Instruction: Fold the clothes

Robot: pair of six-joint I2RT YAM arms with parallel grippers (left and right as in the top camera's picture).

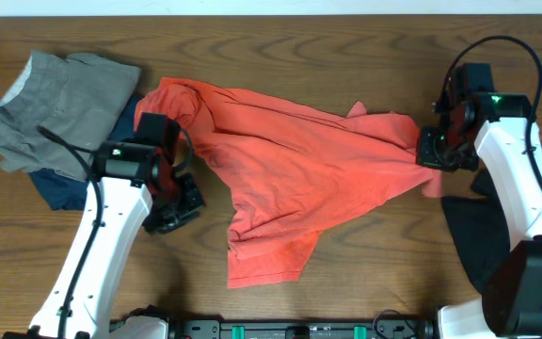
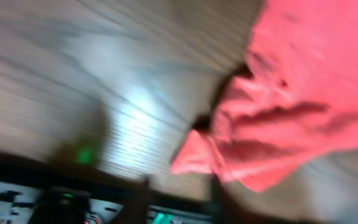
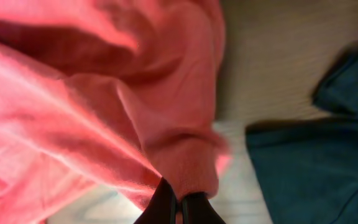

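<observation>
The wooden worktop (image 1: 346, 38) filled our overhead view. Across its middle the coral-red T-shirt (image 1: 290, 160) lay rumpled and spread out, reaching from the upper left to the right side, with one flap trailing toward the near edge. At the right a black garment (image 1: 473, 235) lay partly under the right arm. At the upper left a bunched grey garment (image 1: 55, 104) rested on a navy cloth (image 1: 59, 188). The right end effector (image 1: 433, 151) was at the shirt's right tip, and in its wrist view we saw the fingers (image 3: 160, 208) pressed together on a fold of coral cloth. The left end effector (image 1: 172, 207) stood just beside the shirt's left edge. Its wrist view was blurred, so we could not tell whether it was open or held anything.
</observation>
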